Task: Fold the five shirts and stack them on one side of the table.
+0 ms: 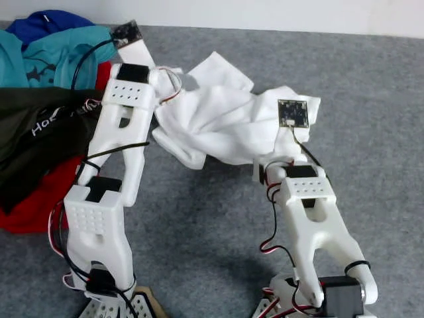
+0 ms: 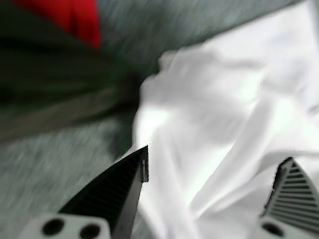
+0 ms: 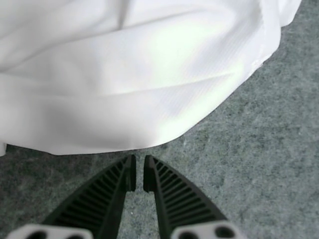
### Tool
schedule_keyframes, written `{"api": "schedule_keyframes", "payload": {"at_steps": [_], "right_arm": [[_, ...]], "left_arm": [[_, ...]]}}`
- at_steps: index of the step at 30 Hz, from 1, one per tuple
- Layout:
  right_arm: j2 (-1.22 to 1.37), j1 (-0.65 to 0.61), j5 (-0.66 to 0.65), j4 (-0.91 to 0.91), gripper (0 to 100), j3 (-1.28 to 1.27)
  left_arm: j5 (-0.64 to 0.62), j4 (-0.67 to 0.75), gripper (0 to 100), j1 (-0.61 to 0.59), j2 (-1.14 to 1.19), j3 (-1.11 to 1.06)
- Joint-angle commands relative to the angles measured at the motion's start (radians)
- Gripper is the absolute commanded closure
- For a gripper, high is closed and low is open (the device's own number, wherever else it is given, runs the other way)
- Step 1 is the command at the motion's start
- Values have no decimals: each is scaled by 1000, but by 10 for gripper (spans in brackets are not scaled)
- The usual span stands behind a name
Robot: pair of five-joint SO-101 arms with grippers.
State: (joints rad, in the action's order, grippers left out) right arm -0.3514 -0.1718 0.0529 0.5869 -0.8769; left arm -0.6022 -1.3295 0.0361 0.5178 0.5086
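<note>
A crumpled white shirt [image 1: 225, 119] lies at the far middle of the grey table [image 1: 377, 86]. In the left wrist view my left gripper [image 2: 217, 172] is open over the shirt's left part, with white cloth [image 2: 224, 99] bunched between the two fingers. In the right wrist view my right gripper [image 3: 138, 172] is shut with nothing in it. It sits on the grey surface just short of the white shirt's near hem [image 3: 124, 74]. A pile of other shirts lies at the left: blue [image 1: 46, 23], teal [image 1: 46, 56], black [image 1: 33, 139] and red [image 1: 30, 209].
The pile lies close beside the left arm [image 1: 109, 172]. The black shirt [image 2: 55, 84] and red shirt [image 2: 75, 17] also lie just left of the white cloth. Bare grey table spreads to the right [image 1: 384, 165] and between the two arms [image 1: 205, 225].
</note>
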Motion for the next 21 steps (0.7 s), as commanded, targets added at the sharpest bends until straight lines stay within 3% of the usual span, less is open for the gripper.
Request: {"api": "schedule_keyframes", "payload": {"at_steps": [1,4,7,13,21], "right_arm": [[-8,1,-12,-18,954,2],[-8,1,-12,-18,954,2],[-8,1,-12,-18,954,2],[-8,12,-12,-18,954,4],[-8,12,-12,-18,954,2]], "left_arm": [[49,-195,668,-24,-108,42],[107,-295,760,-30,-188,1],[149,-298,804,-30,-239,-153],[226,-52,801,-76,-291,-463],[270,176,800,-119,-275,-536]]}}
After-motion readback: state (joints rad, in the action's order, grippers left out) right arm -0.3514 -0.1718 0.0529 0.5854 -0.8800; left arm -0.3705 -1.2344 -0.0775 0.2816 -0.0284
